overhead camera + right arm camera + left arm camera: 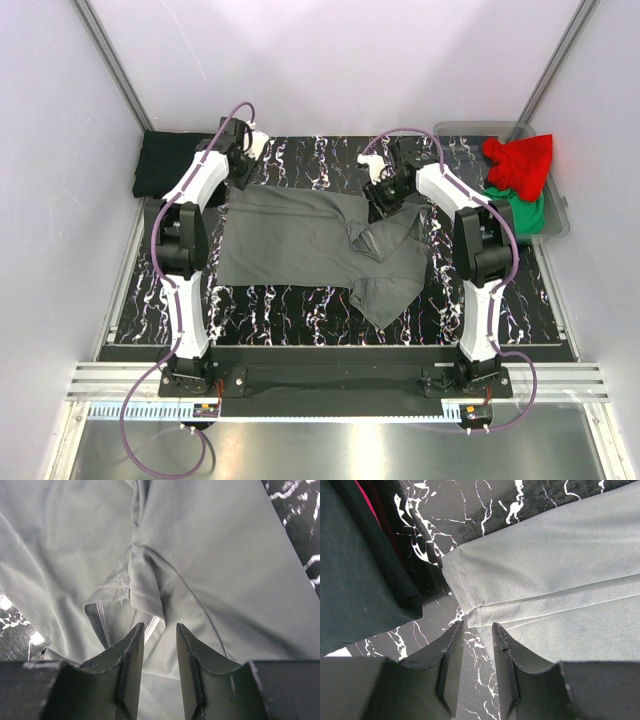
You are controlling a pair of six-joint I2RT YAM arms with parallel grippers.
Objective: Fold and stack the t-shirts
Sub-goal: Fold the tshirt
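On the marbled table (300, 305), seen from above, we find the dark grey t-shirt (290, 235) spread flat between both arms. At the left wrist, the left gripper (477, 627) stands narrowly parted, empty, over the shirt's hemmed corner. At the right wrist, the right gripper (160, 627) hangs narrowly parted, empty, above a bunched fold.

A dark grey t-shirt (310, 235), fine mesh weave with paler stitched hems, lies on a black surface (290, 300) veined in white like marble. At far left is a black t-shirt (165, 165); at far right, a red t-shirt (520, 160) and a green t-shirt (528, 212) with a clear grey bin (470, 127). The arms (188, 300) are white and black, trailing purple cables (130, 420). The left hand (477, 625) and right hand (159, 626) show matt black fingers. The walls (330, 60) are pale lilac-white, and the near rail (330, 385) is silver.
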